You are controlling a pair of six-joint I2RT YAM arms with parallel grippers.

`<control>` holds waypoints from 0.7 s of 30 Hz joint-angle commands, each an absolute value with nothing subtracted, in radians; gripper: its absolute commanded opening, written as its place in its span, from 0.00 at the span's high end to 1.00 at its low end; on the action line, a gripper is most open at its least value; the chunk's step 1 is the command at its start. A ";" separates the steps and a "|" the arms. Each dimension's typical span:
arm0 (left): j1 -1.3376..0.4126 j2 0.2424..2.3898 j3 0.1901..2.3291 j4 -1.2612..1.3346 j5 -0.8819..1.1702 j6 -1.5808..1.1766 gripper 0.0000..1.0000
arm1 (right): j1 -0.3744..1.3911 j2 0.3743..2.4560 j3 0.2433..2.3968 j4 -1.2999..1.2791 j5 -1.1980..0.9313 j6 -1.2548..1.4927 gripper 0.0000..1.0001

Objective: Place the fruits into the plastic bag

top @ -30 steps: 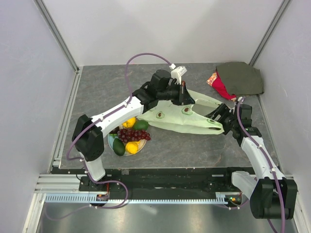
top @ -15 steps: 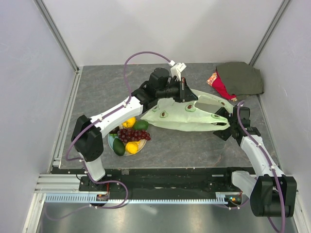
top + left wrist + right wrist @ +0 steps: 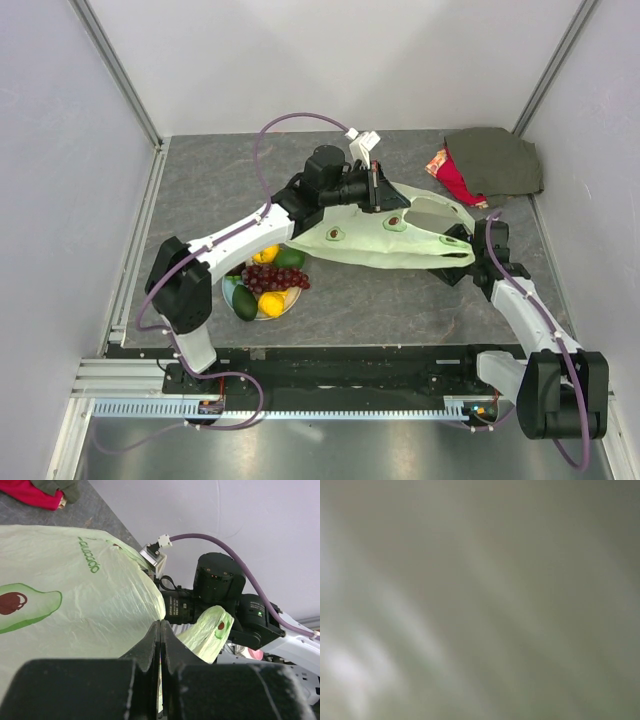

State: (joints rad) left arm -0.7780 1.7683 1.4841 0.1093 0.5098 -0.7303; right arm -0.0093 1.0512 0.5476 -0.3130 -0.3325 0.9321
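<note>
The pale green plastic bag with avocado prints lies stretched across the table's middle. My left gripper is shut on its upper rim and holds it raised; the left wrist view shows the thin film pinched between closed jaws. My right gripper is at the bag's right end, partly covered by film. The right wrist view shows only blurred pale green plastic. The fruits sit on a pale plate: lemon, avocado, grape bunch, second avocado, second lemon.
A dark green and red cloth lies at the back right corner. White walls close in the table on three sides. The right arm with a bag handle draped on it fills the left wrist view's right side.
The left gripper has drawn the bag's rim up and back, and the mouth has opened wider. The right gripper has moved down slightly at the bag's right end.
</note>
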 commanded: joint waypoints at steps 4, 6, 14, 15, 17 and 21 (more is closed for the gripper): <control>-0.756 1.695 1.419 0.262 0.538 -0.825 0.98 | -0.006 1.077 0.517 -0.124 -0.367 1.081 0.30; -0.756 1.697 1.419 0.256 0.528 -0.805 0.98 | 0.018 1.045 0.537 -0.147 -0.364 1.115 0.27; -0.744 1.798 1.482 0.213 0.488 -0.779 0.99 | 0.025 0.873 0.614 -0.344 -0.259 1.138 0.14; -0.744 1.828 1.499 0.213 0.486 -0.776 0.99 | 0.025 0.859 0.606 -0.353 -0.273 1.150 0.14; -0.744 1.856 1.545 0.213 0.480 -0.778 0.98 | 0.025 0.844 0.604 -0.365 -0.275 1.173 0.11; -0.736 1.907 1.594 0.215 0.457 -0.785 0.98 | 0.025 0.772 0.649 -0.455 -0.214 1.195 0.09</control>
